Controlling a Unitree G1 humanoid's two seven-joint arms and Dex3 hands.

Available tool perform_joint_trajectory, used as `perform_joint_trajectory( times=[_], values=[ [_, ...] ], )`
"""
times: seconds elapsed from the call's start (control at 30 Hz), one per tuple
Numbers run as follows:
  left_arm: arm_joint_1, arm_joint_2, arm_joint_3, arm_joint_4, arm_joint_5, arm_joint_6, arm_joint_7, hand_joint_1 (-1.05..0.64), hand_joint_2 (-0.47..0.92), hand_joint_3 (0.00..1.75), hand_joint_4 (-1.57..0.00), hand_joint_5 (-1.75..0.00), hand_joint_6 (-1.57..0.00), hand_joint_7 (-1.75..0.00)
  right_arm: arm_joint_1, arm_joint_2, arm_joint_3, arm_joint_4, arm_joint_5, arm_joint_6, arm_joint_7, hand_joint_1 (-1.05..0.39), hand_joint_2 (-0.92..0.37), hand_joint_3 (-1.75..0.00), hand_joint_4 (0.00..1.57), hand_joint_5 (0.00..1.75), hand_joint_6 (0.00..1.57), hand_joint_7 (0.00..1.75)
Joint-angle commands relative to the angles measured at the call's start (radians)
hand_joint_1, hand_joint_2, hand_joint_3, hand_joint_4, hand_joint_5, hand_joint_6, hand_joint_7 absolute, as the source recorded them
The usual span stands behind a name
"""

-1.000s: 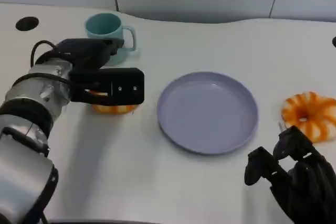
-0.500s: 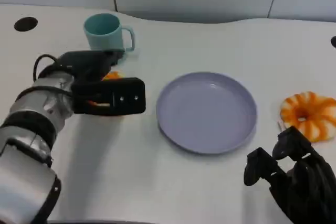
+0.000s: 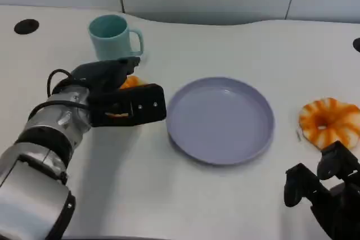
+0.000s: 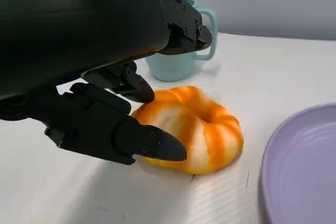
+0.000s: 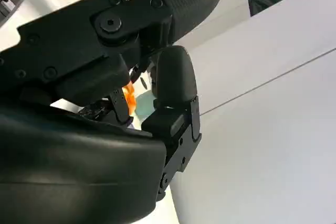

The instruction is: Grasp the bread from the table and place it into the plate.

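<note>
- The task is sitting at its grasping stage, by my reading: the left hand (image 3: 126, 105) is staying open over the bread (image 4: 194, 129), which is lying on the desk (image 3: 225, 206) between the teal mug (image 3: 112, 36) and the purple plate (image 3: 220, 119).
- The plate is carrying nothing, so the lift, the carry across and the release into it are all left to do.
- In the left wrist view the bread is appearing to rest on the desk surface, with black fingers (image 4: 131, 140) spread at its near side and others arching over its top; it is not held yet.
- The right hand (image 3: 326, 195) is hanging low at the near edge of the desk, fingers curled in with nothing in them, taking no part.
- A second orange-and-white ring-shaped bread (image 3: 329, 122) is lying on the desk on the far side of the plate, just beyond the right hand and untouched.
- The head view is giving the layout: mug, left hand, plate and second bread in a row, but there the left hand is covering most of the first bread, leaving slivers of orange.
- The left wrist view is showing what the head view is hiding: the bread's striped, puffy shape, the plate's rim close beside it, and how the fingers are lying against it.
- The right wrist view is showing mostly that hand's own black shell and curled fingers.
</note>
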Motion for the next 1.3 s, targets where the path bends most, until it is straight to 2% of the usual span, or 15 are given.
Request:
perform_joint_trajectory(
  times=[0.03, 0.17, 0.2, 0.23, 0.33, 0.47, 0.57, 0.63, 1.3],
  values=[
    [0.023, 0.024, 0.018, 0.005, -0.018, 0.01, -0.008, -0.33, 0.92, 0.09, -0.7, -0.01, -0.69, -0.01, 0.003, -0.004, -0.002, 0.0, -0.01, 0.003, -0.018, -0.45, -0.87, 0.0, 0.8, 1.75, 0.63, 1.75],
    [0.075, 0.005, 0.057, -0.002, -0.052, -0.029, 0.082, -0.28, 0.92, 0.08, -0.69, -0.01, -0.67, 0.0, 0.013, -0.007, -0.006, -0.014, 0.01, 0.017, -0.006, -0.46, -0.86, 0.0, 0.8, 1.75, 0.64, 1.75],
    [0.084, 0.006, 0.074, -0.004, -0.065, -0.046, 0.107, -0.1, 0.91, 0.06, -0.84, -0.07, -0.85, -0.08, 0.014, -0.006, -0.006, -0.015, 0.01, 0.018, -0.007, -0.46, -0.86, 0.0, 0.8, 1.75, 0.65, 1.75],
    [0.09, 0.006, 0.085, -0.005, -0.074, -0.057, 0.124, -0.04, 0.91, 0.04, -0.9, -0.09, -0.91, -0.09, 0.015, -0.006, -0.006, -0.016, 0.01, 0.019, -0.007, -0.46, -0.86, 0.0, 0.8, 1.75, 0.65, 1.75],
    [0.093, 0.005, 0.094, -0.004, -0.076, -0.067, 0.137, 0.02, 0.91, 0.02, -0.96, -0.09, -0.99, -0.09, 0.016, -0.005, -0.006, -0.018, 0.01, 0.021, -0.008, -0.46, -0.86, 0.0, 0.8, 1.75, 0.65, 1.75],
    [0.092, 0.008, 0.082, -0.002, -0.055, -0.062, 0.146, 0.03, 0.91, 0.01, -0.97, -0.07, -1.0, -0.08, 0.013, -0.004, -0.003, -0.018, 0.005, 0.023, -0.014, -0.46, -0.86, 0.0, 0.8, 1.75, 0.66, 1.75],
    [0.088, 0.013, 0.047, 0.0, -0.016, -0.05, 0.165, -0.07, 0.89, 0.0, -0.86, -0.01, -0.97, -0.04, 0.007, -0.003, 0.0, -0.018, -0.001, 0.024, -0.022, -0.47, -0.86, 0.0, 0.8, 1.75, 0.65, 1.75],
    [0.088, 0.014, 0.04, 0.001, -0.011, -0.049, 0.17, -0.09, 0.88, 0.0, -0.84, 0.0, -0.96, -0.03, 0.006, -0.003, 0.001, -0.017, -0.001, 0.024, -0.022, -0.47, -0.86, 0.0, 0.8, 1.75, 0.65, 1.75],
    [0.086, 0.016, 0.024, 0.002, -0.001, -0.045, 0.179, -0.13, 0.87, 0.0, -0.81, 0.0, -0.94, 0.0, 0.007, -0.003, 0.001, -0.018, 0.0, 0.025, -0.026, -0.48, -0.85, 0.0, 0.8, 1.75, 0.65, 1.75]
  ],
)
